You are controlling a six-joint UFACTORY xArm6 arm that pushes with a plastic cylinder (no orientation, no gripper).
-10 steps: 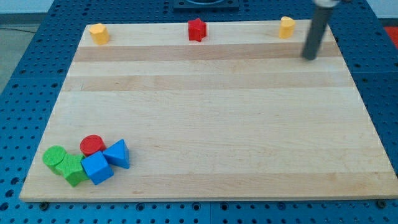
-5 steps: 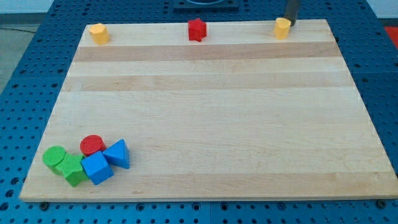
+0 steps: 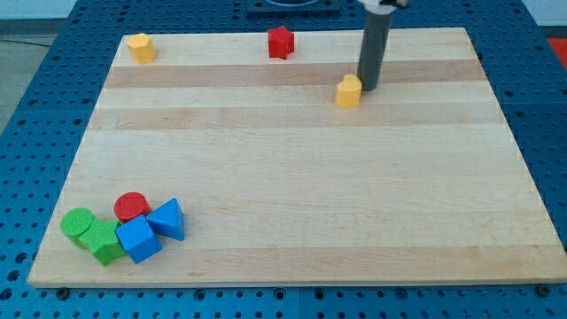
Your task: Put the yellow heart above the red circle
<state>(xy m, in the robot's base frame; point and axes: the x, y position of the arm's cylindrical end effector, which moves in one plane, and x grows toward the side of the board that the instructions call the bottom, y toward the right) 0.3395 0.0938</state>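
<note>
The yellow heart (image 3: 349, 90) lies on the wooden board (image 3: 292, 159), right of centre near the view's top. My tip (image 3: 366, 87) touches its upper right side, and the dark rod rises from there out of the view's top. The red circle (image 3: 131, 206) lies far away at the view's bottom left, packed among other blocks.
Around the red circle sit a green circle (image 3: 78, 223), a green block (image 3: 104, 243), a blue cube (image 3: 137, 239) and a blue triangle (image 3: 167, 219). A yellow block (image 3: 140, 47) and a red block (image 3: 281, 42) stand along the top edge.
My tip went from the board's right side round to the top edge behind the yellow heart, then pushed it down and to the left, off the top edge.
</note>
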